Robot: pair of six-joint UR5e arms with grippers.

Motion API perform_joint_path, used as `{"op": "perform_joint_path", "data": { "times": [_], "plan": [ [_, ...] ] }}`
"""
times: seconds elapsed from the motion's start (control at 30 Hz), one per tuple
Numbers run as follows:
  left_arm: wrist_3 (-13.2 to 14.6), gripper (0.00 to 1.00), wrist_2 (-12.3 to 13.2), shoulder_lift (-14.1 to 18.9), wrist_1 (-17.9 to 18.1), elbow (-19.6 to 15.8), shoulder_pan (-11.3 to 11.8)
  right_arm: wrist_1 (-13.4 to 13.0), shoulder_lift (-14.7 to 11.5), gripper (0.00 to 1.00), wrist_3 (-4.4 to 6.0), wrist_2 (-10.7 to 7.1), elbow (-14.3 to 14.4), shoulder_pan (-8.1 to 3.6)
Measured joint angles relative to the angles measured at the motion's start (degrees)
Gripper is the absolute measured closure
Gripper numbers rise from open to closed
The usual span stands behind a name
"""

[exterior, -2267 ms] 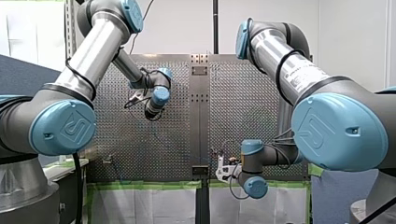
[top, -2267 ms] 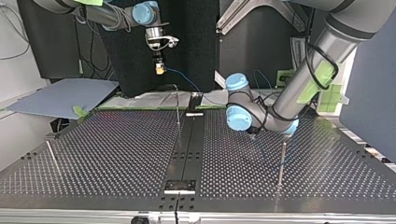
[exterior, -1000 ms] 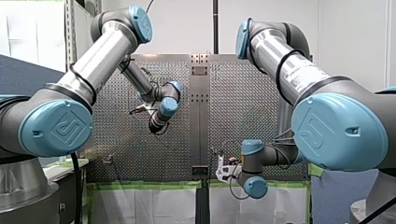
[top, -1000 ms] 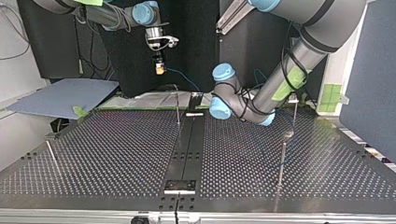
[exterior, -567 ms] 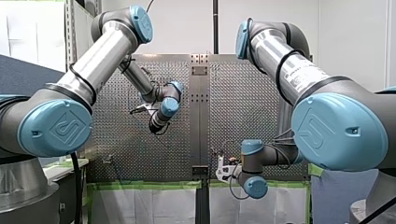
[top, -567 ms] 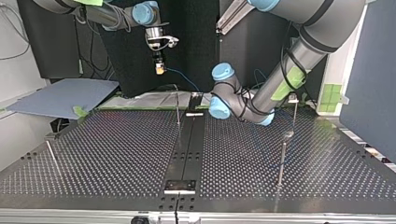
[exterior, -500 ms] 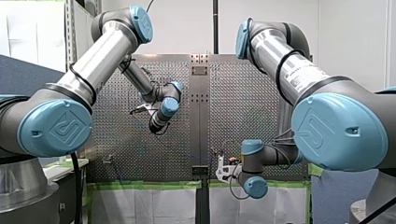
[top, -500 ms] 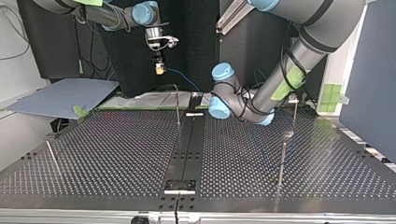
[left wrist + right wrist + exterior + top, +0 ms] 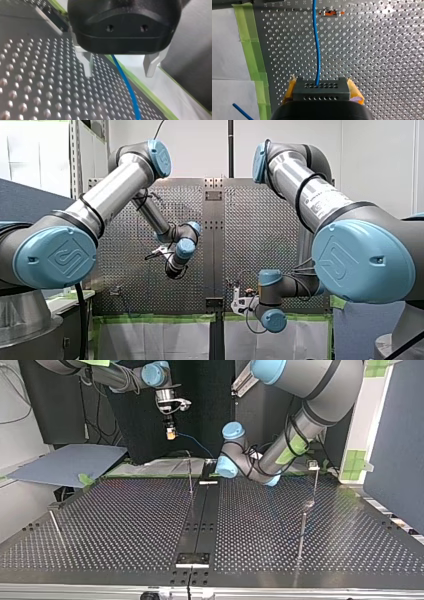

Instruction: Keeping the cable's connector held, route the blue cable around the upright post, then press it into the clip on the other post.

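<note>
Right gripper (image 9: 322,88) pinching connector, left gripper (image 9: 118,72) spread over cable; routing is looking early.

Yellow pads (image 9: 355,91) are clamping the dark connector (image 9: 321,93), and the blue cable (image 9: 317,45) is running straight out from it over the perforated table (image 9: 374,50). The left gripper's fingers are standing apart with the cable passing between them, not gripped. In the top view the cable is disappearing behind my left arm's wrist, so no wrap around the thin post (image 9: 190,477) is showing. Judging by this, the connector hold is done, and the post wrap and clip press are left. I cannot tell which post is carrying the clip. The left gripper is working close to the green tape (image 9: 252,50) at the table edge. Open plate is lying toward the front post (image 9: 301,535) and back post (image 9: 315,485).
</note>
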Motion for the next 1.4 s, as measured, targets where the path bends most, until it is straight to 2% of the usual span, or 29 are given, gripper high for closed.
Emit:
{"op": "perform_joint_path", "data": {
  "times": [0.2,0.67,0.97,1.27,1.4],
  "plan": [
    [-3.0,0.0,2.9,-0.3,1.3,0.0,-1.0,0.0,0.0,1.0,0.0,0.0,0.0,-0.09],
    [-9.7,0.0,9.7,-2.5,0.7,0.0,-3.7,0.4,0.0,1.0,0.07,-0.44,-0.4,-0.61],
    [-14.3,0.0,14.3,-3.5,2.7,0.0,-4.8,3.9,0.0,1.0,-0.25,-1.32,-2.3,-0.83],
    [-18.4,0.0,18.4,-3.5,3.0,0.0,-5.2,6.6,0.0,1.0,-0.56,-2.3,-3.6,-1.33],
    [-20.4,0.0,20.4,-3.5,3.0,0.0,-5.4,8.0,0.0,1.0,-0.76,-3.24,-4.4,-1.48]
  ]
}}
